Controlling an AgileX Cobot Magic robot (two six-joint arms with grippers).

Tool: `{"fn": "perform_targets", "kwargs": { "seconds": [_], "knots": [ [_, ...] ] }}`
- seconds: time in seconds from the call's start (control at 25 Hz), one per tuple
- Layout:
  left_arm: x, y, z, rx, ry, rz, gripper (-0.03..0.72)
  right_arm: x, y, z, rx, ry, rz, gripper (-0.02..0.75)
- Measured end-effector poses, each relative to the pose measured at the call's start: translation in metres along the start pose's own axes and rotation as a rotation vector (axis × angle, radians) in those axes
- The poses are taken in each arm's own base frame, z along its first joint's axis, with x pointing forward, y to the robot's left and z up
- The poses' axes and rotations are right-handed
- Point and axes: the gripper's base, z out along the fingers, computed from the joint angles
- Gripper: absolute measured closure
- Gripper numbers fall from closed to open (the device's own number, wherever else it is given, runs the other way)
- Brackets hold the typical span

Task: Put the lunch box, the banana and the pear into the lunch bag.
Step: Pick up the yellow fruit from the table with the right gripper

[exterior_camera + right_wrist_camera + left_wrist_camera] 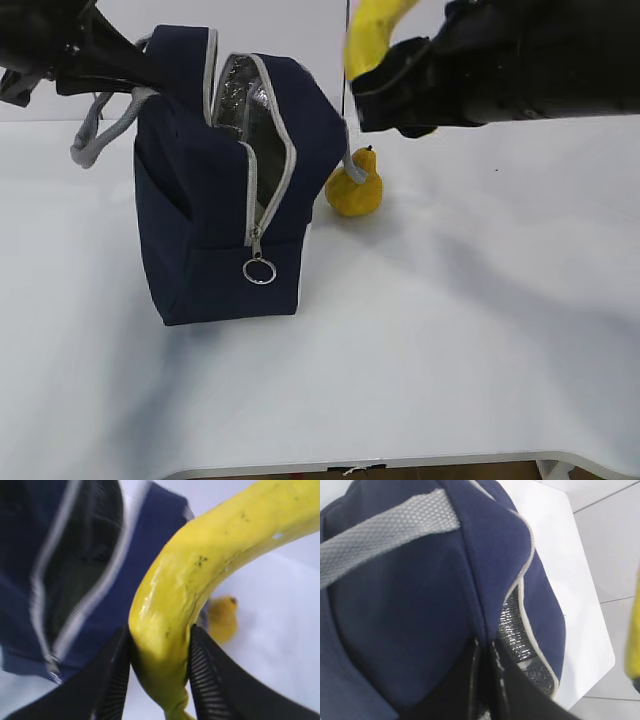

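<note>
No writing shows anywhere. The left gripper is pinched shut on the navy fabric edge of the bag, just beside its silver lining and grey zip. The right gripper clamps the smooth, curved banana between ribbed pads to the right of the bag's opening; the squat pear sits on the table below.

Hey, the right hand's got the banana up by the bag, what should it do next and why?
Probably carry the banana left until it hangs over the bag's unzipped opening, then lower it in. The right hand grips it near one end, raised beside the bag rather than above the gap. The left hand pinches the bag's top edge, which seems to hold the opening apart. The pear sits on the table behind the bag.
</note>
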Motion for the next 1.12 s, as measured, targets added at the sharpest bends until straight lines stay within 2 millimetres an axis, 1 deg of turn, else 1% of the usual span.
{"fn": "perform_targets", "kwargs": {
  "seconds": [0.12,0.24,0.32,0.44,0.6,0.72,0.88,1.04,1.12],
  "knots": [
    [0.0,0.0,0.0,0.0,0.0,0.004,0.702,-0.009,0.013,-0.001,-0.054,-0.091,0.018,0.435],
    [0.0,0.0,0.0,0.0,0.0,0.005,0.702,-0.017,0.018,-0.003,-0.097,-0.163,0.17,0.435],
    [0.0,0.0,0.0,0.002,0.001,0.004,0.702,-0.017,0.019,-0.001,-0.116,-0.173,0.296,0.435],
    [0.0,0.0,0.0,0.004,0.002,0.002,0.702,-0.016,0.019,0.002,-0.128,-0.161,0.422,0.435],
    [0.0,-0.001,0.0,0.007,0.003,0.007,0.702,-0.016,0.019,0.003,-0.131,-0.159,0.458,0.435],
    [0.0,-0.001,0.0,0.007,0.003,0.008,0.701,-0.016,0.021,0.006,-0.132,-0.158,0.434,0.435],
    [0.0,-0.001,0.0,0.008,0.005,0.009,0.701,-0.024,0.022,0.012,-0.104,-0.155,0.264,0.435],
    [0.001,-0.001,0.0,0.01,0.011,0.011,0.702,-0.03,0.024,0.025,-0.07,-0.127,0.128,0.435],
    [0.001,-0.001,0.0,0.012,0.015,0.011,0.702,-0.032,0.03,0.033,-0.067,-0.104,0.091,0.435]
  ]
}}
